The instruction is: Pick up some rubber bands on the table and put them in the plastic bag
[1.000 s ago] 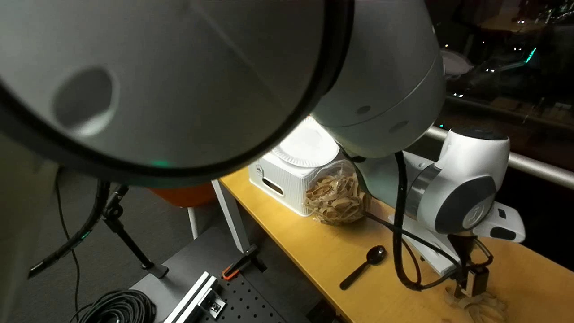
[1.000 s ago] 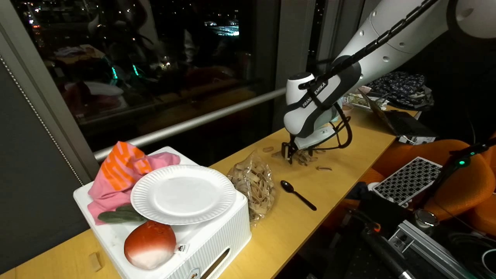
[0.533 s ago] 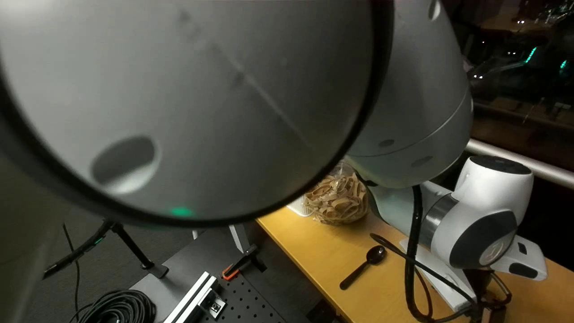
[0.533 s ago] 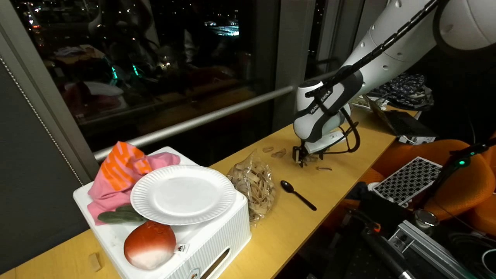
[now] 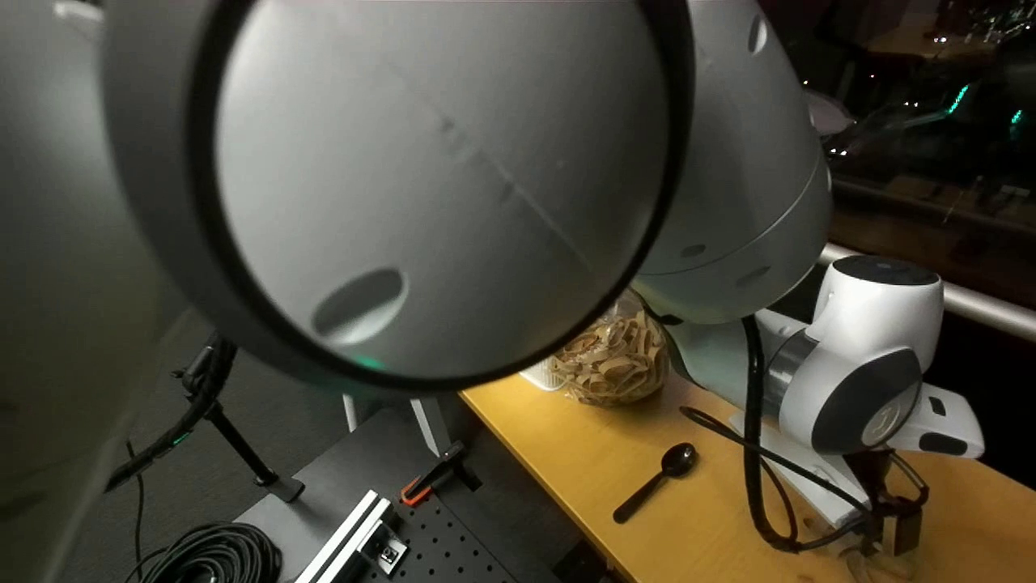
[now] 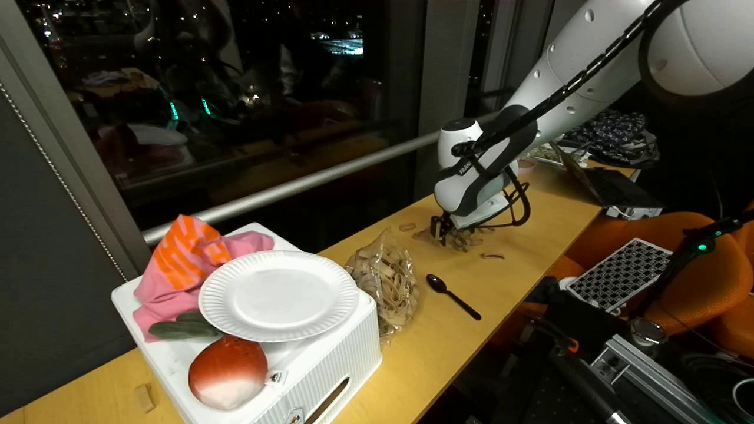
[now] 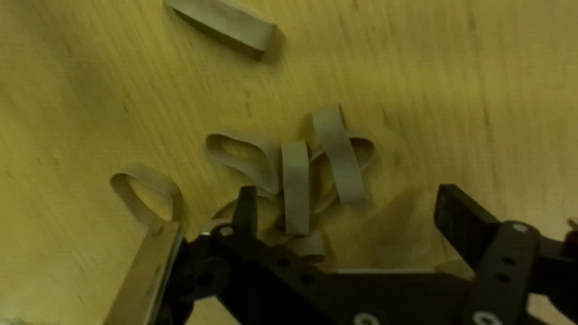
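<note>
On the table (image 6: 412,371), to the right of and beyond the plastic bag (image 6: 389,277) in an exterior view, loose rubber bands (image 7: 295,189) lie beneath and around the gripper (image 7: 347,189). The arm (image 6: 577,53) slopes down over them, bent near its end so that the gripper points at the table, apart from the bag. In the wrist view the fingers (image 7: 246,210) are spread wide, bands showing between them; contact with the table cannot be determined.
</note>
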